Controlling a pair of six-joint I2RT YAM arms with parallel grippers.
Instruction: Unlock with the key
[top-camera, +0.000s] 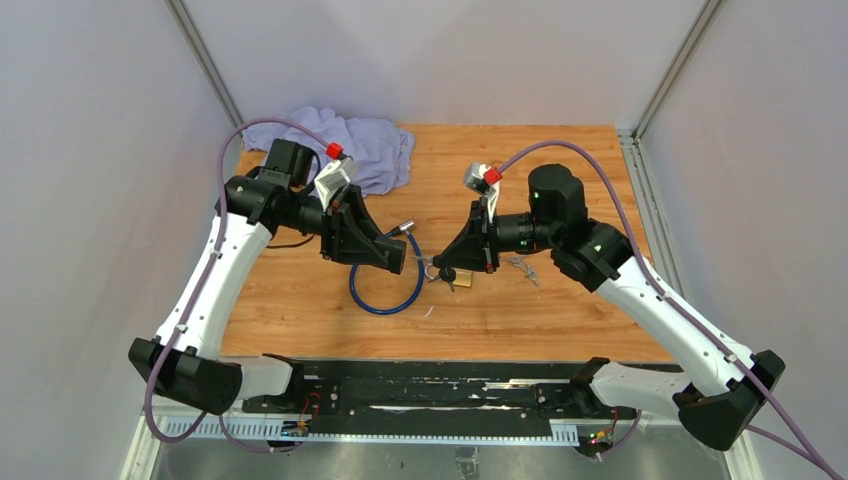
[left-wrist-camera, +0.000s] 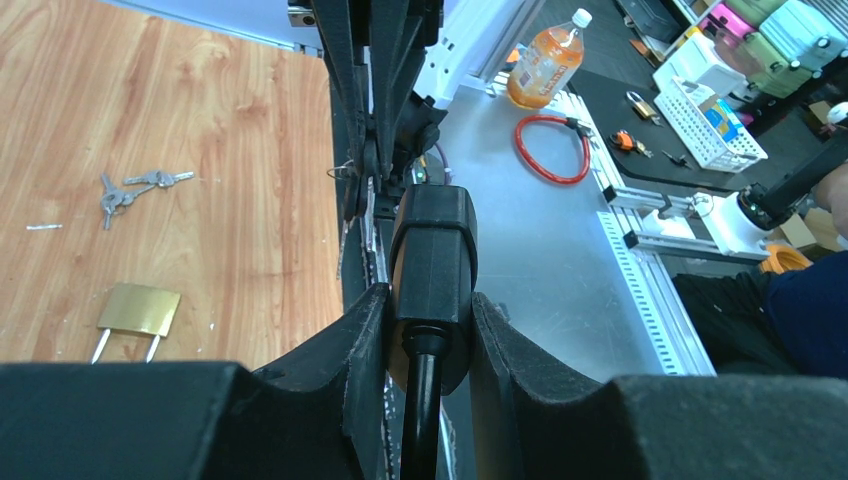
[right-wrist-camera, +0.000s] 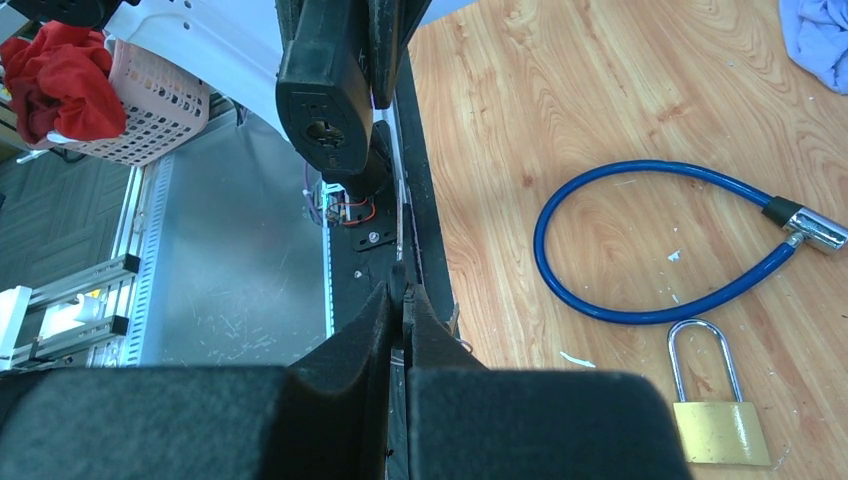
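Lying nearest the arm bases on the table (top-camera: 560, 180) are the loop of the blue cable (right-wrist-camera: 538, 240) and, just right of it, a brass padlock (right-wrist-camera: 720, 432) with its shackle closed. The cable's metal pin (right-wrist-camera: 815, 230) is seated in its silver lock head.

A little farther in, the two arms meet nose to nose above the table. The left fingers (left-wrist-camera: 365, 330) stand narrow, clamped on either side of the black lock head (left-wrist-camera: 432, 250), which is held up off the table with a black cable trailing from its back. Its long axis runs left to right, and the keyhole (right-wrist-camera: 322, 130) faces right, straight at the right fingers (right-wrist-camera: 375, 330), which are the nearer to it. These are pressed almost together. From the right wrist, the keyhole sits ahead of their tips and slightly off their line, so the coming approach likely needs a small sideways correction.

A key is pinched between them. A bunch of keys (left-wrist-camera: 125, 192) lies on the table to the right. Farthest back is a crumpled cloth (top-camera: 360, 140).
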